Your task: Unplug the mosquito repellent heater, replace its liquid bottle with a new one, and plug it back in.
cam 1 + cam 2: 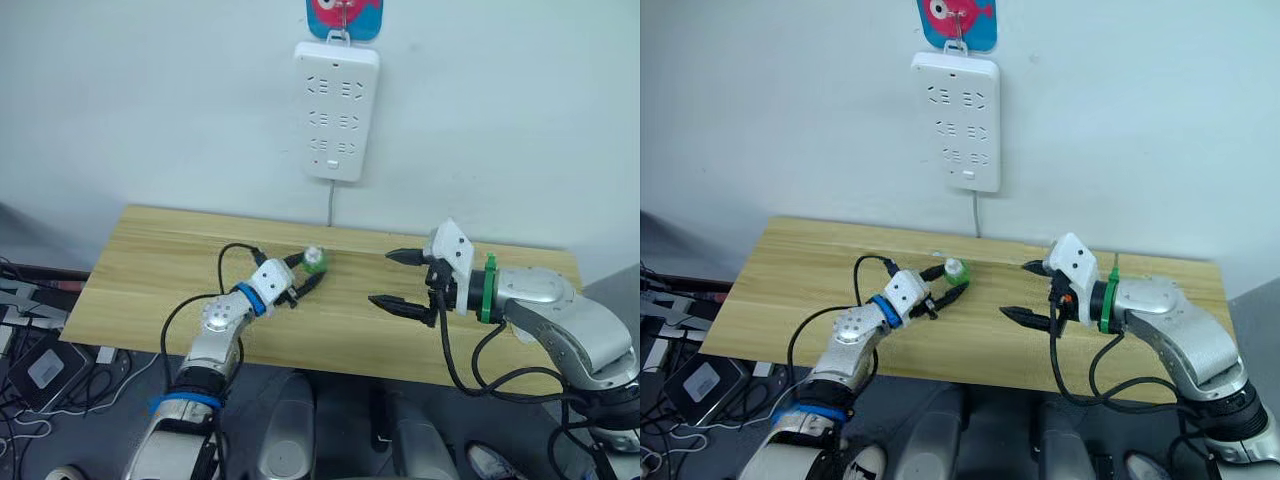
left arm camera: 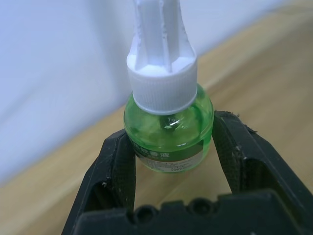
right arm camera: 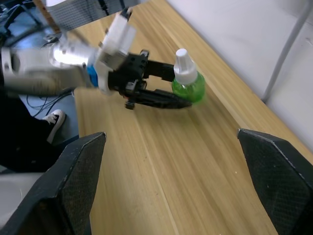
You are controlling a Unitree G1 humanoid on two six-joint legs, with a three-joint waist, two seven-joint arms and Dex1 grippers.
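The only printing in sight is a white label band (image 2: 168,157) low on the green liquid bottle (image 2: 168,128), which the left gripper holds above the worktop. It carries a row of small green characters that cannot be read. The sign with a cartoon fish (image 1: 958,20) above the white power strip (image 1: 962,120) bears no legible wording.

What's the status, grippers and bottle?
Left gripper around the green liquid bottle, bottle upright, held above the wooden table. Right gripper open, empty, apart from it. Wall power strip has nothing plugged in. Nothing in the way.
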